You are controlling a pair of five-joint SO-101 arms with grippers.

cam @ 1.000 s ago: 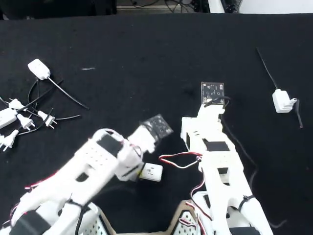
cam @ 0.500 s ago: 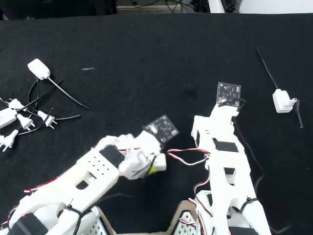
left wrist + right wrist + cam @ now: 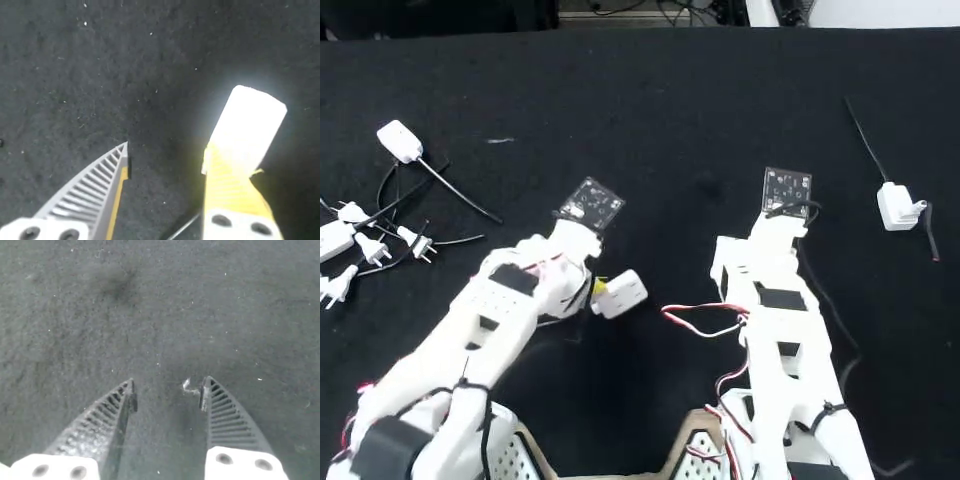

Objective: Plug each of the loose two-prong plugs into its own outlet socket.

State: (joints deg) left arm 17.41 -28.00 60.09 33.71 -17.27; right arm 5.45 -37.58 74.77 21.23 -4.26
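socket (image 3: pixel 620 293): white, rounded, long axis left-right | left gripper (image 3: pixel 166 150): released, socket at one fingertip | right gripper (image 3: pixel 167 386): released

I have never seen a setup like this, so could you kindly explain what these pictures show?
These are two small white robot arms, the left arm and the right arm, at a table covered in black cloth. The overhead picture comes from a fixed camera; the other two come from cameras on each arm's wrist, looking along its gripper. The left gripper is open, and a white socket block lies at the tip of its yellow finger, not between the fingers. The right gripper is open over bare cloth. At the table's left lies a tangle of loose plugs with black cords; a white adapter lies at the right. Nothing is held.
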